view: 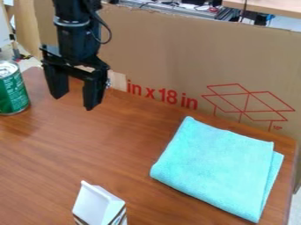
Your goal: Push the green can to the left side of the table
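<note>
- The gripper (74, 102) is held above the far left part of the view, pointed downward; its jaws are released and parted, with nothing grasped between them.
- The green can (13, 90) is set upright at the left edge, nearest the gripper but apart from it; steadiness is presumably given by its flat base.
- The turquoise cloth (217, 169) is laid flat at the right, folded into layers, so that it is probably kept compact.
- The white-topped carton (99, 204) is placed at the lower edge, its slanted top turned upward; its lower part is cut off.
- All three are carried by the worktop (117, 147), which is finished in reddish-brown wood grain.
- Its far side is bounded by a cardboard panel (170, 57) marked in red, perhaps stood there as a screen.
- Beyond it, equipment and cables (203, 8) are seen beside a pale wooden surface (273, 6).
</note>
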You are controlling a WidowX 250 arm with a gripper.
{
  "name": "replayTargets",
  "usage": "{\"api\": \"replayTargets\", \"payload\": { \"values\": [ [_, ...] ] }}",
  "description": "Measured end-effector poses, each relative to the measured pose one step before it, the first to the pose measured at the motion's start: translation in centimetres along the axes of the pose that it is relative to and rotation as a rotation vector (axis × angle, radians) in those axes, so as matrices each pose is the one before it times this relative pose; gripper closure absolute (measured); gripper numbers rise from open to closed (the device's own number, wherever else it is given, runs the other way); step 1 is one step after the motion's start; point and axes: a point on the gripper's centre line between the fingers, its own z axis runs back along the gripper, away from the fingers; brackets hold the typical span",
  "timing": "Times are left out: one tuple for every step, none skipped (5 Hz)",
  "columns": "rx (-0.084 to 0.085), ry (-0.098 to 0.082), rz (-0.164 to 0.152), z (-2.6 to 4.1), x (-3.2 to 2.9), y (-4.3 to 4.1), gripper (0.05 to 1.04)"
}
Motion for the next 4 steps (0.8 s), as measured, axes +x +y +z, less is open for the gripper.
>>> {"api": "replayTargets", "payload": {
  "values": [
    [0.0000,0.0001,0.0046,-0.004,-0.007,0.041,0.084],
    [0.0000,-0.0001,0.0046,0.004,0.007,-0.041,0.084],
    [0.0000,0.0000,0.0000,0.000,0.000,0.000,0.084],
    [0.0000,0.0000,0.0000,0.000,0.000,0.000,0.084]
  ]
}}
